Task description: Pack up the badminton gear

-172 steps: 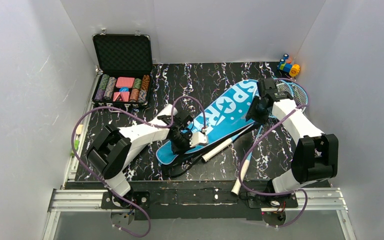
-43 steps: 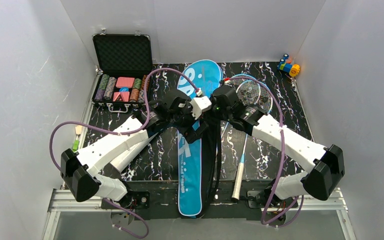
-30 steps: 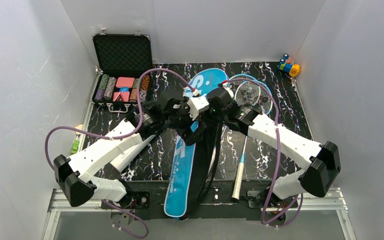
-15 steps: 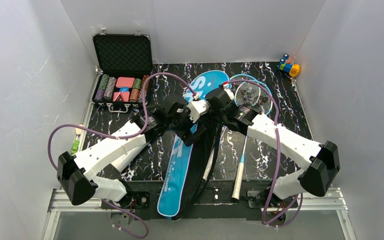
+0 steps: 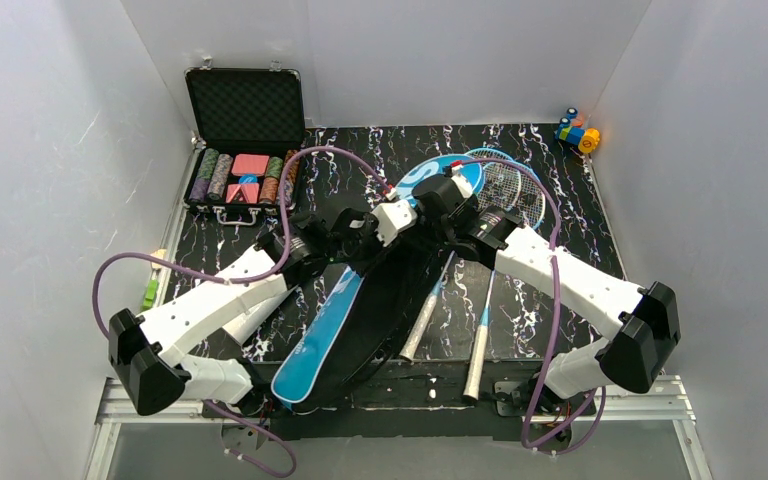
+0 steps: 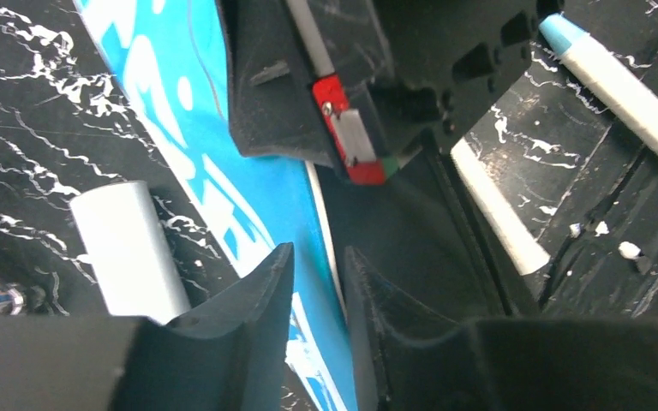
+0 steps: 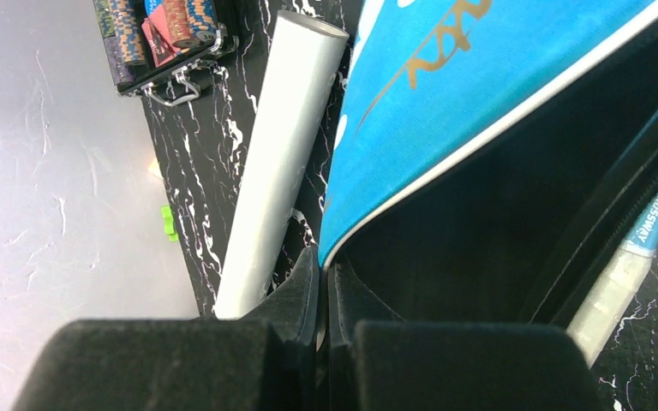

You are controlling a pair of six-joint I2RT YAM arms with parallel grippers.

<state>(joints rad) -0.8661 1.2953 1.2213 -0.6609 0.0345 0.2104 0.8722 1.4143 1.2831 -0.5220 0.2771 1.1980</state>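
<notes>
While shut, bag (image 7: 480, 77) in R tool (image 7: 324, 267)

A: Top cam?
B: High, behind the arm bases (image 5: 260, 395), tilted down. Whole table (image 5: 360, 145) in frame, far off.
A: Wrists?
B: Both tight on the blue bag (image 5: 325, 325), looking down at a slant. Left faces its edge; right looks past the white tube (image 7: 283, 145) toward the chip case (image 7: 158, 38). All three share the bag; both wrists share the tube.
</notes>
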